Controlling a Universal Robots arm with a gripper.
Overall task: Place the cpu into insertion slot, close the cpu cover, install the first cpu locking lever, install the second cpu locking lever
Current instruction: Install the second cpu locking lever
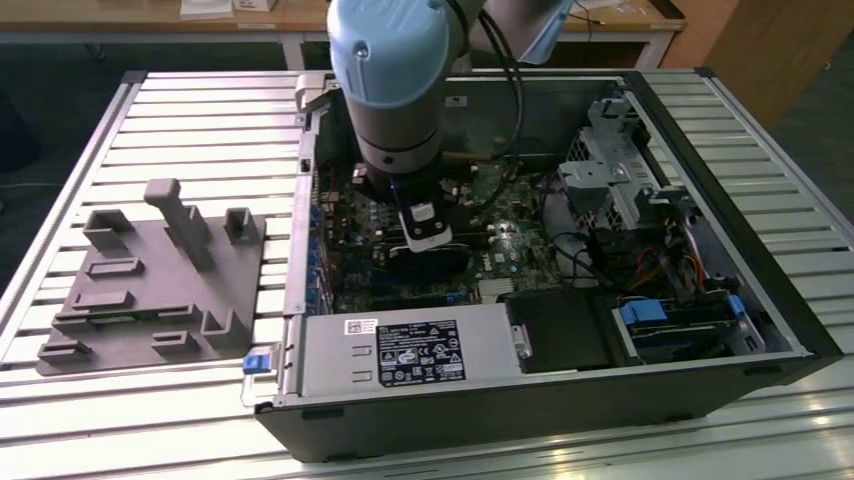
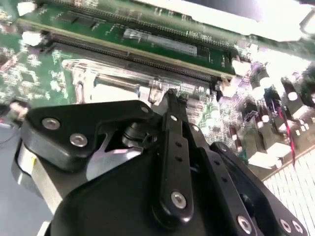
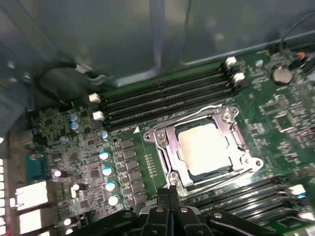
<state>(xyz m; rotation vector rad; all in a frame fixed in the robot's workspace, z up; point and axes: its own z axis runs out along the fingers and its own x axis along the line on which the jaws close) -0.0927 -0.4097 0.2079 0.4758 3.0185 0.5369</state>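
The cpu [image 3: 204, 147], a pale square chip, lies in the insertion slot [image 3: 217, 170] on the green motherboard. The silver cpu cover [image 3: 164, 147] is folded down around it as a frame. One thin wire locking lever [image 3: 224, 176] runs along the socket's side nearest my fingers, and a second lever [image 3: 189, 116] runs along the side by the memory slots. My gripper [image 3: 170, 189] is shut, its tips at the socket's corner by the near lever's end. In the second wrist view the gripper [image 2: 170, 94] touches the cover's [image 2: 113, 83] edge. The gripper [image 1: 430, 240] hangs inside the case.
The open computer case [image 1: 534, 400] lies on a slatted metal table [image 1: 200, 110]. Long black memory slots [image 3: 167, 101] flank the socket. A power supply [image 1: 400, 355] and drive cage [image 1: 621, 170] crowd the case. A grey fixture block [image 1: 154, 280] sits at the exterior view's left.
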